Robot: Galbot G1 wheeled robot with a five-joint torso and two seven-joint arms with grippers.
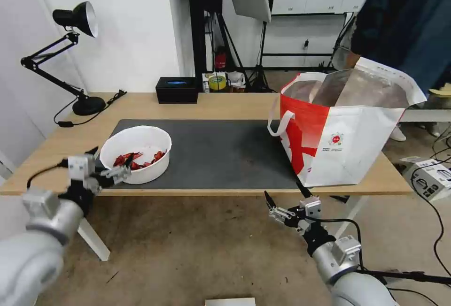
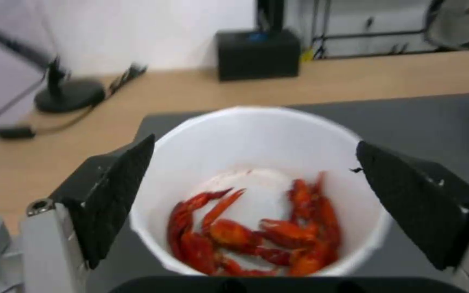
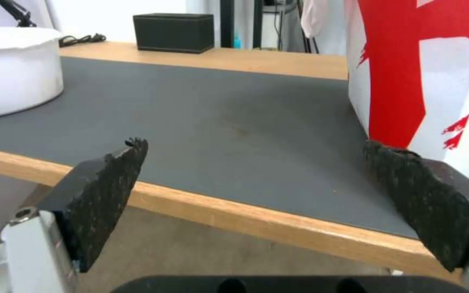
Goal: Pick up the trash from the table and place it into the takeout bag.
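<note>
The trash I see is a white round bowl [image 1: 136, 153] of red crayfish shells, sitting on the dark grey mat [image 1: 225, 151] at the table's [image 1: 225, 106] front left. My left gripper [image 1: 110, 163] is open at the bowl's near-left rim. In the left wrist view the bowl [image 2: 256, 138] lies ahead between the spread fingers [image 2: 120, 183], with nothing held. The white and red takeout bag [image 1: 343, 132] stands open on the table's right end. My right gripper [image 1: 286, 198] hangs open below the front edge, left of the bag [image 3: 424, 73].
A black box [image 1: 177, 90] sits at the table's back edge, and a black desk lamp [image 1: 77, 19] with its cord stands at the back left. The mat [image 3: 218, 110] between bowl and bag is bare. A white box [image 1: 432, 174] and cables lie on the floor to the right.
</note>
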